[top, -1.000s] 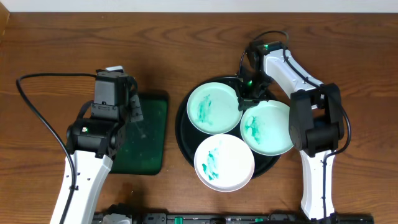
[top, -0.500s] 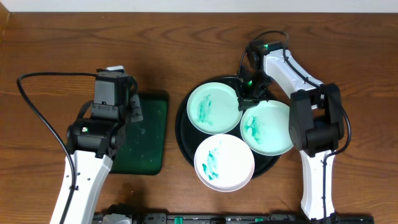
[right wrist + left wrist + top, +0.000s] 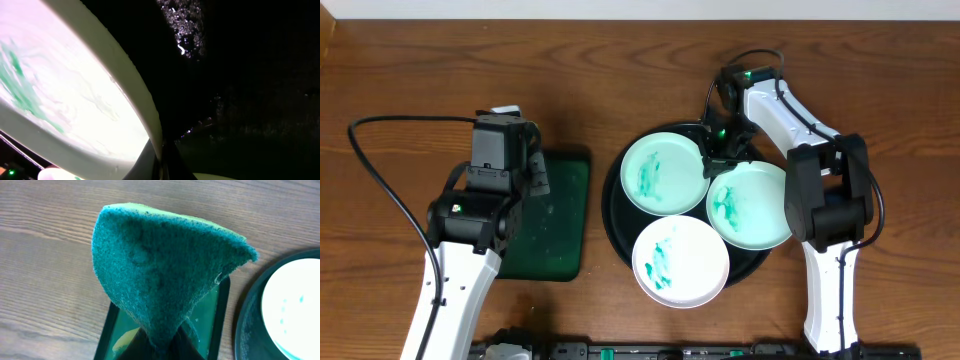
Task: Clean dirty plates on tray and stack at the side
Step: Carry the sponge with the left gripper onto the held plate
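Observation:
Three white plates with teal smears lie on the round black tray point(image 3: 612, 215): one far left point(image 3: 663, 173), one right point(image 3: 750, 205), one near point(image 3: 680, 262). My right gripper point(image 3: 718, 155) is shut on the right rim of the far left plate; in the right wrist view the rim point(image 3: 145, 107) runs down between the fingers of the gripper point(image 3: 161, 155), over the black tray point(image 3: 250, 75). My left gripper point(image 3: 535, 180) is shut on a dark teal sponge point(image 3: 160, 265) and holds it above the green tray point(image 3: 555, 225), left of the plates.
The dark green rectangular tray point(image 3: 212, 315) lies on the wooden table left of the black tray point(image 3: 250, 330). A plate's edge point(image 3: 295, 305) shows at the right of the left wrist view. A black cable point(image 3: 380, 190) loops at the far left.

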Robot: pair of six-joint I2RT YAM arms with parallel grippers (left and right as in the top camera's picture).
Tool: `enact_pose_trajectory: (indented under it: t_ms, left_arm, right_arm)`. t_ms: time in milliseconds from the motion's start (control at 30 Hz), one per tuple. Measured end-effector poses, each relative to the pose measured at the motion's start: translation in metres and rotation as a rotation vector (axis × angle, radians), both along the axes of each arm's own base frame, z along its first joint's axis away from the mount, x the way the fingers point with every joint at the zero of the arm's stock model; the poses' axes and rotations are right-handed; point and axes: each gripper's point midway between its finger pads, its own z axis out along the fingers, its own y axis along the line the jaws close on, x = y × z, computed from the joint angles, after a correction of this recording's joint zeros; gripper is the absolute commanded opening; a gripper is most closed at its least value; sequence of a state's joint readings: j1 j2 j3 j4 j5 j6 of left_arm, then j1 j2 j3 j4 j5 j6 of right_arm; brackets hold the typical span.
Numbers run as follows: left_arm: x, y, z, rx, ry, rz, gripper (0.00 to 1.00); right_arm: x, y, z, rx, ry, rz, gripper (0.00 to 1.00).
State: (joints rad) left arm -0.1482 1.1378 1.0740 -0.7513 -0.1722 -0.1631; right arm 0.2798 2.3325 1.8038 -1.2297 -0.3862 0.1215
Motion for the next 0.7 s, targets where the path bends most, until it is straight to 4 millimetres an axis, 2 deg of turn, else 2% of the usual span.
enact_pose_trajectory:
  t_ms: [100, 200, 433, 567, 700]
  left_arm:
    - [-0.003, 0.000, -0.003, 0.000, 0.017, 0.004, 0.07]
    - [-0.020, 0.003, -0.020, -0.020, 0.116, 0.051, 0.07]
    - [-0.073, -0.014, -0.099, -0.129, 0.605, 0.163, 0.07]
    - [-0.073, -0.023, -0.121, -0.167, 0.698, 0.178, 0.07]
    - [-0.057, -0.039, -0.121, -0.247, 0.653, 0.129, 0.07]
  right_arm:
    - [0.000, 0.000, 0.000, 0.000, 0.000, 0.000, 0.01]
    - [0.000, 0.000, 0.000, 0.000, 0.000, 0.000, 0.01]
    - [0.000, 0.000, 0.000, 0.002, 0.000, -0.003, 0.01]
    - [0.000, -0.001, 0.000, 0.003, 0.001, -0.004, 0.01]
    - [0.000, -0.001, 0.000, 0.003, 0.001, -0.004, 0.01]
